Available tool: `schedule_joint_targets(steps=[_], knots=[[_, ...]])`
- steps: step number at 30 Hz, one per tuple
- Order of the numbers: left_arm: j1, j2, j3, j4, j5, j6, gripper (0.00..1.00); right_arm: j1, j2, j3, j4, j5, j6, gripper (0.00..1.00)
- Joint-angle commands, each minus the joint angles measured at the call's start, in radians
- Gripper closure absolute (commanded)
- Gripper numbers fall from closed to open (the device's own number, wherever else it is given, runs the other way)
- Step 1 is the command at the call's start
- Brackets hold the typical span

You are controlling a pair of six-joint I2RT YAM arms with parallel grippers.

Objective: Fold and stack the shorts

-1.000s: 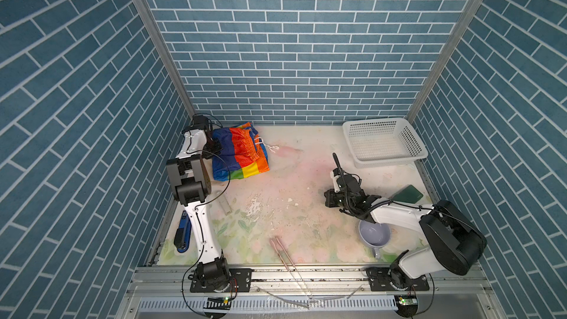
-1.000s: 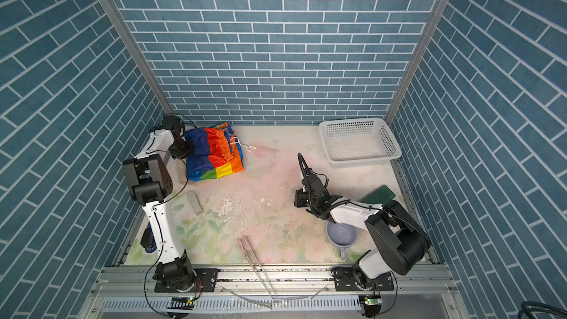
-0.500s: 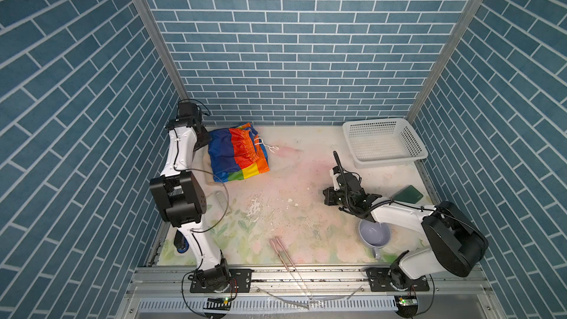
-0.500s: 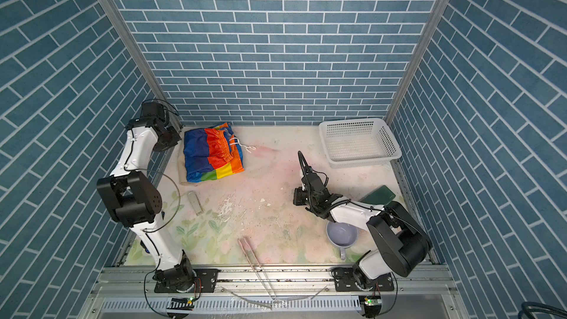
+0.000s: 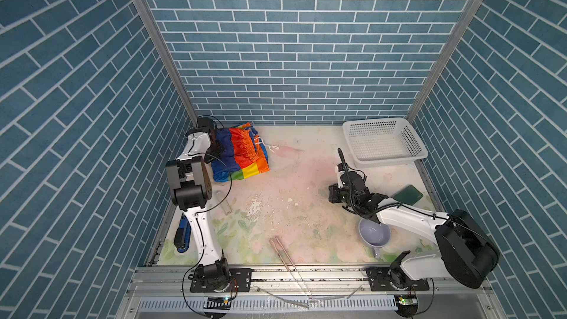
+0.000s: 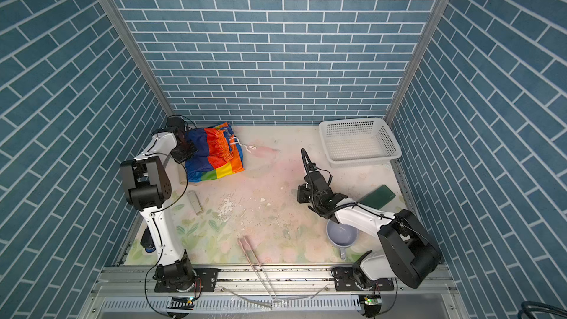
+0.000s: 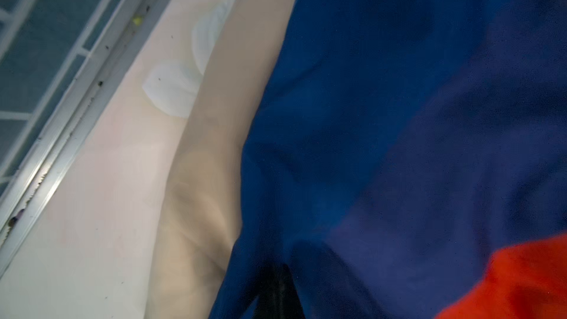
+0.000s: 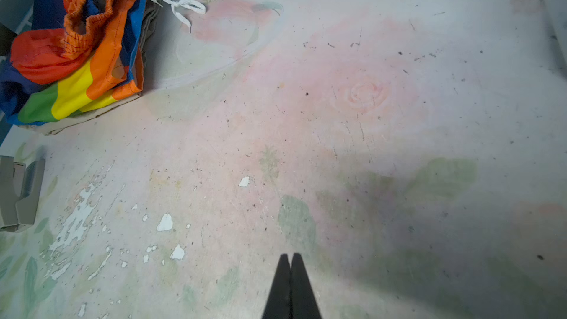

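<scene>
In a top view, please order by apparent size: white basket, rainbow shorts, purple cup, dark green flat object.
1. white basket
2. rainbow shorts
3. purple cup, partly under the right arm
4. dark green flat object

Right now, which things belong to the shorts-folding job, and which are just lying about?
Job: rainbow shorts; beige shorts under them.
Lying about: basket; mug; tongs; green pad.

Worn floral counter (image 5: 306, 185), beige shorts (image 7: 208, 164) far left beneath rainbow shorts (image 5: 242, 151), white basket (image 5: 389, 158) far right, lilac cup (image 5: 371, 237), dark green pad (image 5: 408, 194), pink tongs (image 5: 280, 251), grey clip (image 6: 194, 201).
</scene>
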Motion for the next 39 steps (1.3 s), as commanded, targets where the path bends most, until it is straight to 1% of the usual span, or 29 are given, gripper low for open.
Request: schedule_joint_targets(steps=[1, 5, 8, 10, 11, 13, 15, 17, 18, 19, 20, 22, 23, 24, 27, 29, 32, 35, 36, 37, 38, 39], knots=[[-0.004, 0.005, -0.017, -0.013, -0.025, -0.009, 1.00, -0.010, 0.021, 0.008, -0.009, 0.023, -0.022, 1.00], [-0.005, -0.036, -0.009, -0.029, -0.026, -0.005, 1.00, -0.016, 0.005, 0.015, -0.015, 0.018, -0.026, 1.00], [-0.004, -0.110, 0.006, -0.052, 0.000, -0.009, 1.00, -0.022, -0.037, 0.023, -0.037, 0.028, -0.031, 1.00], [-0.005, -0.186, -0.004, -0.053, 0.027, -0.010, 0.99, -0.025, -0.070, 0.040, -0.077, 0.042, -0.048, 0.88], [-0.009, -0.234, -0.016, -0.048, 0.034, -0.010, 0.94, -0.026, -0.091, 0.051, -0.110, 0.067, -0.055, 0.81], [-0.017, -0.344, -0.067, -0.022, 0.029, -0.010, 0.79, -0.025, -0.141, 0.068, -0.169, 0.120, -0.077, 0.68], [-0.028, -0.475, -0.149, 0.027, 0.007, -0.015, 0.62, -0.027, -0.204, 0.076, -0.230, 0.203, -0.097, 0.57], [-0.036, -0.587, -0.230, 0.067, -0.012, -0.023, 0.49, -0.029, -0.262, 0.081, -0.300, 0.300, -0.107, 0.45], [-0.039, -0.638, -0.268, 0.082, -0.023, -0.024, 0.44, -0.031, -0.288, 0.081, -0.327, 0.349, -0.111, 0.17], [-0.042, -0.693, -0.311, 0.099, -0.034, -0.025, 0.38, -0.033, -0.319, 0.082, -0.358, 0.398, -0.120, 0.01], [-0.045, -0.749, -0.359, 0.123, -0.042, -0.019, 0.33, -0.036, -0.348, 0.079, -0.380, 0.442, -0.130, 0.01], [-0.053, -0.851, -0.453, 0.175, -0.065, -0.003, 0.27, -0.045, -0.399, 0.071, -0.407, 0.493, -0.155, 0.01], [-0.056, -0.906, -0.506, 0.205, -0.083, 0.008, 0.09, -0.050, -0.425, 0.066, -0.416, 0.508, -0.172, 0.01], [-0.058, -0.957, -0.558, 0.237, -0.093, 0.018, 0.01, -0.055, -0.448, 0.061, -0.422, 0.517, -0.188, 0.01], [-0.064, -1.085, -0.699, 0.320, -0.122, 0.013, 0.00, -0.070, -0.495, 0.047, -0.431, 0.566, -0.216, 0.01], [-0.066, -1.148, -0.783, 0.379, -0.111, -0.017, 0.00, -0.081, -0.506, 0.040, -0.432, 0.618, -0.229, 0.01], [-0.067, -1.250, -0.999, 0.662, 0.001, 0.002, 0.00, -0.094, -0.508, 0.025, -0.418, 0.679, -0.269, 0.01], [-0.069, -1.340, -1.254, 0.949, 0.016, 0.084, 0.00, -0.102, -0.513, -0.013, -0.367, 0.702, -0.339, 0.01], [-0.069, -1.363, -1.332, 1.026, 0.009, 0.123, 0.00, -0.105, -0.519, -0.040, -0.323, 0.702, -0.374, 0.01], [-0.069, -1.379, -1.385, 1.073, 0.000, 0.146, 0.00, -0.107, -0.525, -0.084, -0.241, 0.703, -0.425, 0.01], [-0.068, -1.396, -1.431, 1.097, -0.014, 0.168, 0.00, -0.107, -0.536, -0.150, -0.110, 0.712, -0.478, 0.01], [-0.068, -1.404, -1.462, 1.103, -0.044, 0.164, 0.00, -0.109, -0.548, -0.213, 0.009, 0.744, -0.485, 0.01]])
